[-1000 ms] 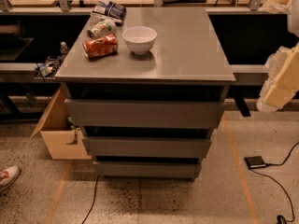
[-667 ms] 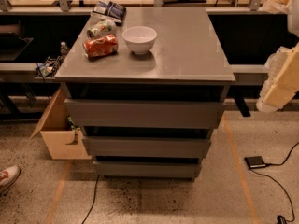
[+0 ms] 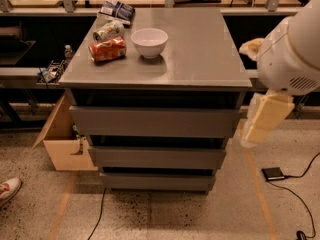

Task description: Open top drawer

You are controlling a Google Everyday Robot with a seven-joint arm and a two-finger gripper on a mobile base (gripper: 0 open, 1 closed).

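The top drawer [image 3: 152,121] is the widest of three flat grey fronts on the cabinet in the middle of the camera view. It stands pushed in under the grey cabinet top [image 3: 200,54], with a dark gap above it. The middle front [image 3: 157,157] and the lowest front [image 3: 157,181] sit below it, each narrower. My gripper [image 3: 262,118], cream-coloured, hangs from the white arm [image 3: 292,49] at the right. It is beside the cabinet's right front corner, level with the top drawer and apart from it.
On the cabinet top stand a white bowl [image 3: 149,41], a lying red can [image 3: 107,50], a green can [image 3: 109,30] and a snack bag [image 3: 116,9]. An open cardboard box [image 3: 62,144] stands at the cabinet's left. A black device with cable [image 3: 273,173] lies on the floor at the right, and a shoe [image 3: 7,189] shows at the left.
The arm and gripper have come in from the right edge toward the cabinet's right front corner. The drawers have not moved.
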